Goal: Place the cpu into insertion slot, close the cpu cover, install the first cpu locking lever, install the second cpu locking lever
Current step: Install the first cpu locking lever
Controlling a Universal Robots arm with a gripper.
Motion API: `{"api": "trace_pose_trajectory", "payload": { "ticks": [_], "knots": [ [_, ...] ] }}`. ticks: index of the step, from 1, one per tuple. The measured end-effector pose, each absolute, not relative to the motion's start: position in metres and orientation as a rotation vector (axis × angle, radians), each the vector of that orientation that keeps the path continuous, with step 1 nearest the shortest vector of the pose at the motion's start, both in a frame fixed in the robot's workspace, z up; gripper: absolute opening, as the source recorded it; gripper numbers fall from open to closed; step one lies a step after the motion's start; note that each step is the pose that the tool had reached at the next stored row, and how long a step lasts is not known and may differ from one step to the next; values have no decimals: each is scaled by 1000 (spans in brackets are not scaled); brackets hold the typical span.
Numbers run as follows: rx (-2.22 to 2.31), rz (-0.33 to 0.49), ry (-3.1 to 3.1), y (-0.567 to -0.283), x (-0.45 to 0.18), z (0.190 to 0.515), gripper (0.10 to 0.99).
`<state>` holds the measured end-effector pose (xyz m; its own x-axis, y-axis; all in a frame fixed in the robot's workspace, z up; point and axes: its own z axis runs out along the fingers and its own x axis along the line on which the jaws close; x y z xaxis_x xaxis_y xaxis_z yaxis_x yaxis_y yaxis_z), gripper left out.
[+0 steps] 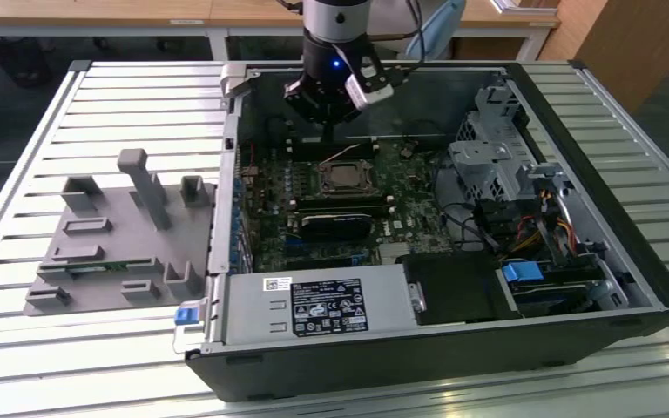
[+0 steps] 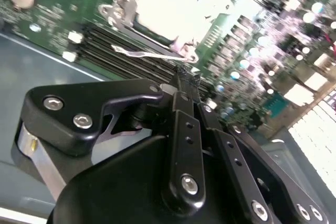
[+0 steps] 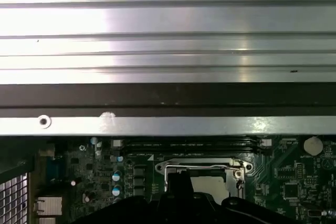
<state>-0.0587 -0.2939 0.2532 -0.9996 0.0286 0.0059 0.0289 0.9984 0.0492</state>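
Observation:
The cpu lies flat in the insertion slot on the green board, its pale face bright in the second wrist view. Over it rests the cpu cover, a silver frame lying down around the chip. A thin wire locking lever sticks out from the socket's edge, and it appears in the exterior view as a raised wire. My gripper hangs just behind the socket, shut, its tip close to the lever's hinged end. Whether it touches the lever, I cannot tell.
The open black computer case lies on a slatted metal table. Memory slots, a power supply, a drive cage and loose cables crowd the case. A grey fixture tray sits outside, at the exterior view's left.

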Motion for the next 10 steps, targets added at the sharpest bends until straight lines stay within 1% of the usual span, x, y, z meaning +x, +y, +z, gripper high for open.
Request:
{"api": "trace_pose_trajectory", "payload": {
  "ticks": [4, 7, 10],
  "knots": [
    [-45, -79, -3135, -294, -58, 253, 118],
    [-45, -102, -3135, -294, -58, 252, 118],
    [-45, -104, -3137, -294, -58, 250, 118]
  ]
}}
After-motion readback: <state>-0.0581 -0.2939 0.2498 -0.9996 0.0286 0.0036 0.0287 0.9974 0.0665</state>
